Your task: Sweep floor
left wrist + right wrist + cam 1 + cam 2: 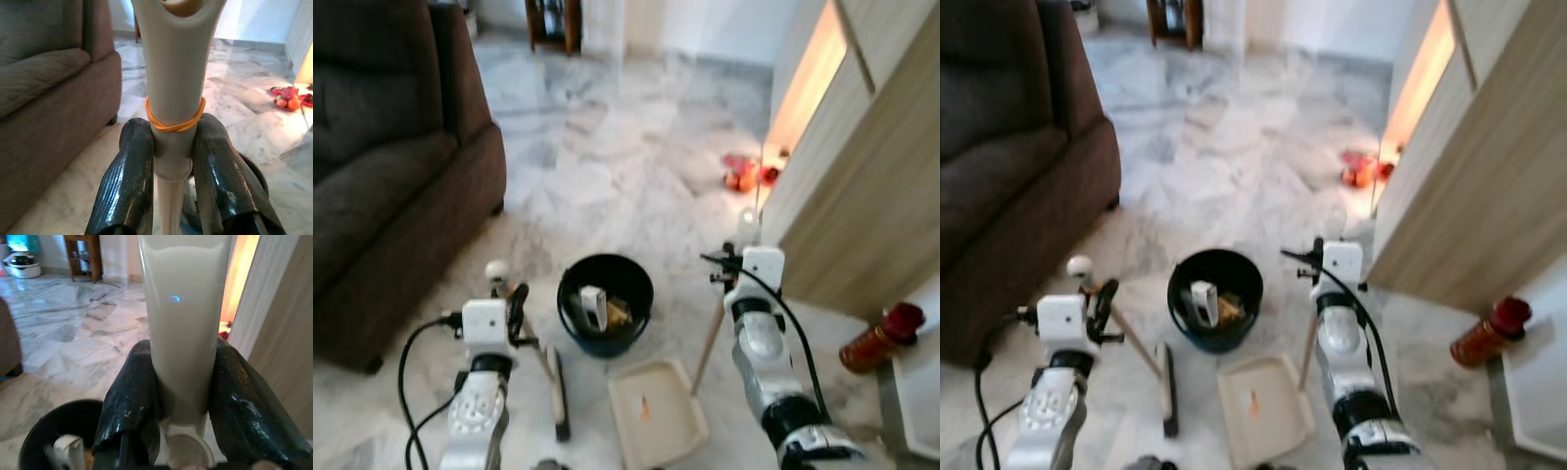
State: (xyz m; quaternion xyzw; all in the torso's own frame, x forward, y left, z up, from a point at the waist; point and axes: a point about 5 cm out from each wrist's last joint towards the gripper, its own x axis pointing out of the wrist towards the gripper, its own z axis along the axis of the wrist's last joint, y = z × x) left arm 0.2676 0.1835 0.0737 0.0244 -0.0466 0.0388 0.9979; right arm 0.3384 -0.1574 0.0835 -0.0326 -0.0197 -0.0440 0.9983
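Jaws of your left gripper [172, 161] pinch the broom handle [175, 88]; its brush head [558, 390] rests on the marble floor [607, 157]; your right gripper [182, 396] clamps the dustpan handle [183, 308], the dustpan [656, 411] lying just beside the black bin [605, 302].

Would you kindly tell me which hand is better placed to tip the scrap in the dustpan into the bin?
Right: the right hand grips the dustpan handle, beside the bin.
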